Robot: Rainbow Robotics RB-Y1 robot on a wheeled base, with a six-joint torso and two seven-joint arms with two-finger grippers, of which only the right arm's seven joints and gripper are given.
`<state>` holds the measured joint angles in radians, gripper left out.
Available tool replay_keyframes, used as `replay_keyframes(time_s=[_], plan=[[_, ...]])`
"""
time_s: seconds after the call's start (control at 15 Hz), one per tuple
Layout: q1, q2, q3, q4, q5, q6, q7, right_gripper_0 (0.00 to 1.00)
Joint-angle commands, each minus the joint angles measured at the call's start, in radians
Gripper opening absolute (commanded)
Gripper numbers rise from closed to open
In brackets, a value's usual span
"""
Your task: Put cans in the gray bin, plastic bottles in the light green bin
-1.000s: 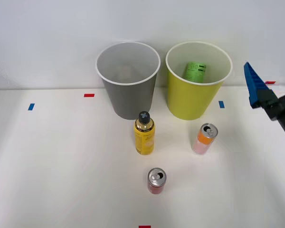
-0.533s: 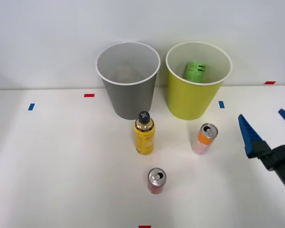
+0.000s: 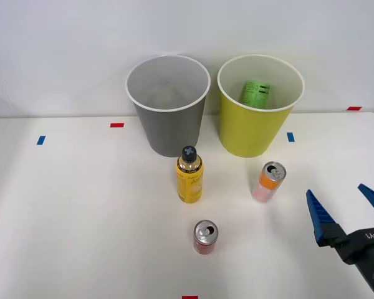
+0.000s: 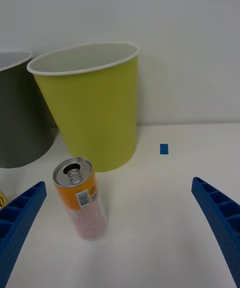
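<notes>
The orange can [image 3: 268,181] had a small printed label on its side, too small to read. It stood upright on the white table [image 3: 81,212], in front of the light green bin [image 3: 259,106], where the green-labelled bottle [image 3: 255,93] lay. The right gripper [image 3: 348,212] hovered near this can with its fingers spread wide, holding nothing. The yellow bottle [image 3: 189,175] stood before the gray bin [image 3: 168,106], the red can [image 3: 205,237] nearer.

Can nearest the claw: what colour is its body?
Orange fading to pink, silver top; clearest in the right wrist view.

Bright even light, soft faint shadows, no glare, wrist view slightly soft
</notes>
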<state>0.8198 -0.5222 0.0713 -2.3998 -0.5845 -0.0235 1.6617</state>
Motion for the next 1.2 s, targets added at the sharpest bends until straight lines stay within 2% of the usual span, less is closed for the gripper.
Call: replay_keyframes(time_s=[0.07,0.2,0.47,0.67,0.93,1.2], plan=[[0.035,0.073,0.022,0.004,0.026,0.002,0.030,1.00],[0.016,0.103,0.036,0.053,0.040,0.002,0.050,1.00],[-0.016,0.120,0.065,0.111,0.080,0.002,0.084,1.00],[-0.001,0.165,0.077,0.140,0.244,-0.029,0.067,1.00],[-0.021,0.163,0.134,0.291,0.410,-0.233,-0.157,1.00],[-0.041,0.099,0.205,0.392,0.430,-0.392,-0.204,1.00]])
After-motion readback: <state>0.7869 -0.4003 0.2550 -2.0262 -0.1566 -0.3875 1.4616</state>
